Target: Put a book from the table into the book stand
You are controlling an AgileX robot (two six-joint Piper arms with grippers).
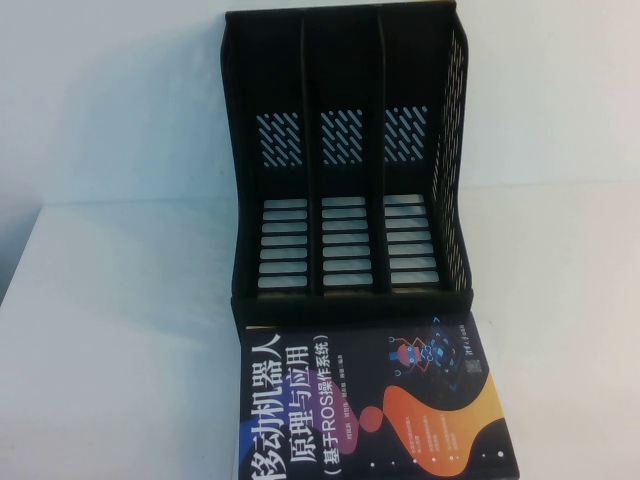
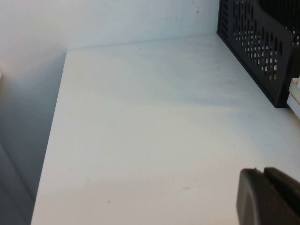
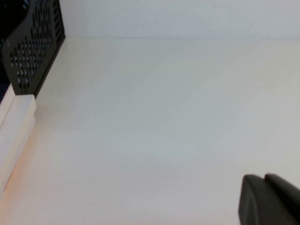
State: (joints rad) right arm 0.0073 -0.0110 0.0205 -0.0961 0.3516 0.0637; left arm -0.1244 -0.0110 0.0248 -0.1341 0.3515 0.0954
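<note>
One black-covered book (image 1: 375,400) is seen nearest the camera in the high view, lying flat on the white table (image 1: 110,330), cover up. A large white Chinese title runs along its left part, with a purple blob; an orange blob and a small blue-red robot graphic are noted on its right part. The book's far edge lies just at the front lip of the book stand (image 1: 350,160), and whether the two touch cannot be told.

Beyond the book, the black book stand is found upright, its three slots open toward the camera. Slotted cut-outs are seen in the base and back of each slot, and perforated mesh on the right side wall. Nothing is seen inside any slot.

Neither arm is visible in the high view. In the left wrist view, the left gripper (image 2: 265,194) is seen over bare tabletop, well apart from the stand's mesh side (image 2: 258,47); its fingers are pressed together with nothing between them. In the right wrist view, the right gripper (image 3: 267,199) is likewise found over bare table, away from the stand (image 3: 35,51) and the book's pale page edge (image 3: 16,126); its fingers appear clenched, empty.
</note>
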